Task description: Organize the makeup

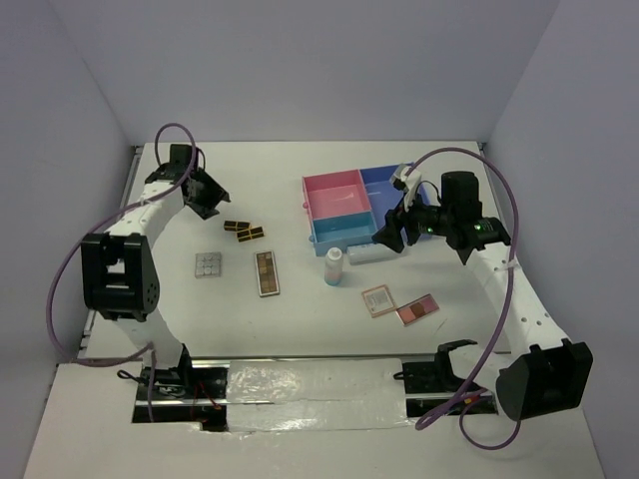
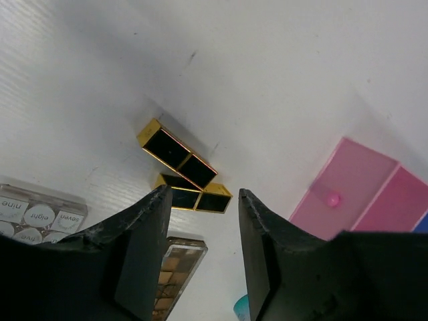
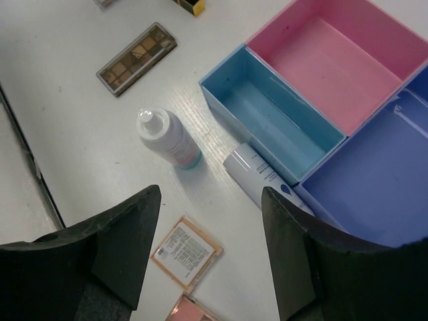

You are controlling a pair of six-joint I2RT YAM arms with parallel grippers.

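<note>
The makeup lies scattered on the white table. Two black-gold pieces [image 1: 245, 230] lie crossed just below my left gripper [image 1: 207, 192], which hangs open and empty above them [image 2: 204, 194]. Nearby are the white grid palette [image 1: 208, 264] and the long brown palette [image 1: 267, 272]. A whitish bottle [image 1: 334, 266] stands upright. A second one [image 3: 257, 174] lies on its side against the tray's front wall. Two square compacts [image 1: 378, 299] [image 1: 417, 309] lie further forward. My right gripper [image 3: 210, 194] is open and empty, above the table between the lying bottle and the compacts.
The pink-and-blue compartment tray [image 1: 308, 215] stands at the back right with nothing showing in its compartments. Walls close in the table on the left, back and right. In the left wrist view the tray's pink corner [image 2: 361, 187] shows to the right.
</note>
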